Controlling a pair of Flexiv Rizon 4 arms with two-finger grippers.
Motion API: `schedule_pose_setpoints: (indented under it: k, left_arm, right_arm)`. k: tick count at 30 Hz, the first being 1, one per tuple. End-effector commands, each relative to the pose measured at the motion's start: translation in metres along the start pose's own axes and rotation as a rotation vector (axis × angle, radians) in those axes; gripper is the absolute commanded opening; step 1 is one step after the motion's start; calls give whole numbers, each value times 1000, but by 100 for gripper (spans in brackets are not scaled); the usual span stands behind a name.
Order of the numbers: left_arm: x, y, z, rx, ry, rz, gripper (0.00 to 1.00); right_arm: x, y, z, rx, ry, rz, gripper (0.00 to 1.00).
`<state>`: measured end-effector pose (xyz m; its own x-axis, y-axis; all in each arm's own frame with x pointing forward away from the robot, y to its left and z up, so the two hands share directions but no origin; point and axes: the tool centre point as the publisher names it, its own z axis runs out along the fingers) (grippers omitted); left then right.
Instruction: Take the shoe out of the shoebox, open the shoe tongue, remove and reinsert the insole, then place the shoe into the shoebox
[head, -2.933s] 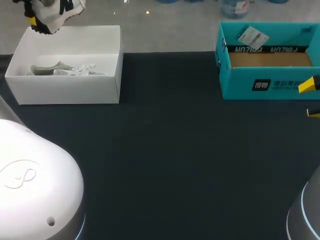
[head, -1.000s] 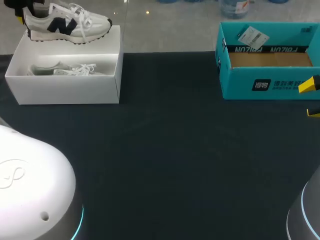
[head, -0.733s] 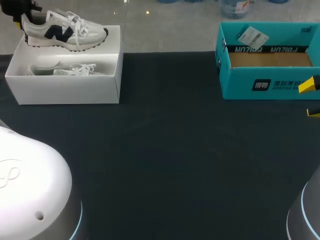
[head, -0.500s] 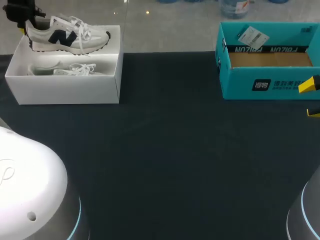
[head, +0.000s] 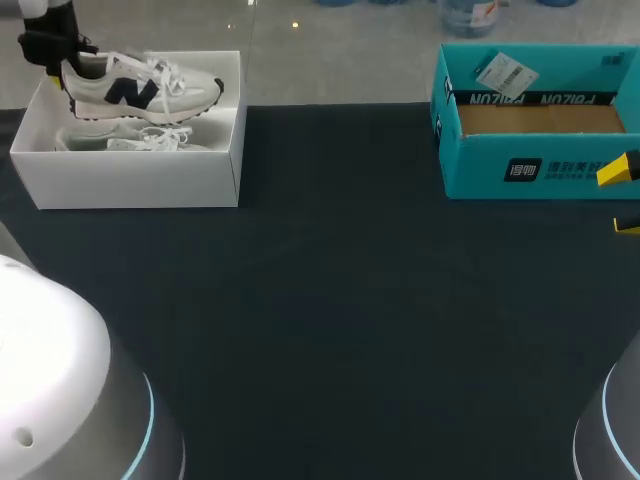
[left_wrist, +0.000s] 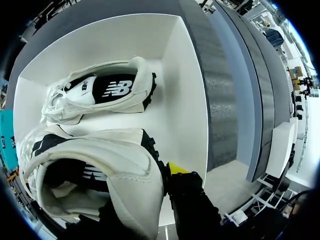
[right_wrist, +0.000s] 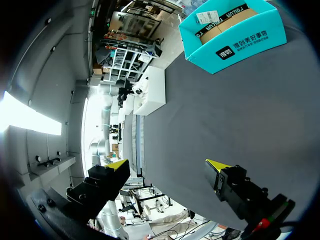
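Where the dark counter (head: 350, 320) lies nearest me, the left arm base (head: 60, 380) and right arm base (head: 615, 430) show at the corners. My right hand (right_wrist: 168, 165) is at the counter's right edge with its fingers spread wide, apart from everything. Just beyond it is the teal box (head: 540, 165), open-topped, with brown cardboard inside and a white tag by its far wall.

At the far left is the white shoebox (head: 130, 180), open. A second shoe (left_wrist: 100, 90) stands upright on the box floor with loose laces. My left hand (head: 62, 75) is over the far left end of that box, clamped on the heel of the shoe (head: 140, 88). One yellow fingertip (left_wrist: 176, 167) is pressed against the heel; the other is hidden behind the shoe. The shoe is white with a dark side patch, roughly level, toe toward the box's right end. It is held above the second shoe, and I cannot tell if the two touch.
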<state>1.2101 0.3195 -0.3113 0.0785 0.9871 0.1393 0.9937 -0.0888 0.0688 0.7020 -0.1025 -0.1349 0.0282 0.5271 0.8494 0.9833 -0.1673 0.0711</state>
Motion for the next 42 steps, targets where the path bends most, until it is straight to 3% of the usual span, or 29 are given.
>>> schedule_pose_setpoints:
  k: [1,15,29,30,32,42]
  left_arm:
    - [0,11,21,16,-8,-3,0]
    - [-8,27,62,39,4,-50,0]
    - [-5,44,87,79,28,-107,0]
    - [-4,45,86,87,26,-116,23]
    - [-2,46,80,96,17,-121,97]
    - [-2,36,22,86,-35,-161,100]
  right_arm:
    - [0,-2,0,-2,-3,1,100]
    - [0,-2,0,-2,-3,1,100]
    - [0,-2,0,-2,-3,1,100]
    - [0,-2,0,-2,-3,1,100]
    - [0,-2,0,-2,-3,1,100]
    - [0,-2,0,-2,-3,1,100]
